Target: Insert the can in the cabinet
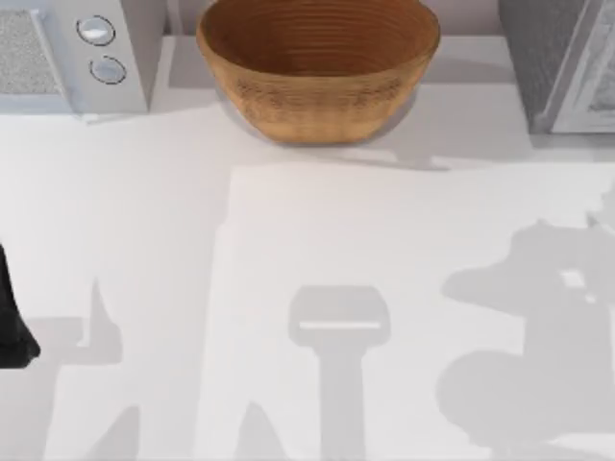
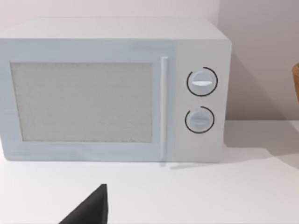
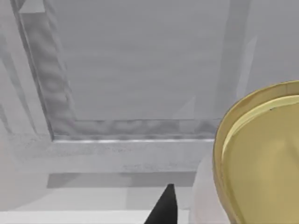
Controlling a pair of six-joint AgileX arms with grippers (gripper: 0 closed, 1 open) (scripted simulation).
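My right gripper carries the gold-lidded cylindrical metal can (image 3: 261, 158) at the far right, close before the grey cabinet's open compartment (image 3: 140, 65); grip state on it I cannot tell. Best to keep the can level and centred between the side walls while advancing. My left arm (image 1: 12, 327) sits parked at the left edge.

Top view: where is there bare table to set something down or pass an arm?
The table is bare across its middle and front, below the wicker bowl. The back edge is crowded: microwave at the left corner, bowl in the centre, cabinet at the right corner. The left arm sits at the left edge.
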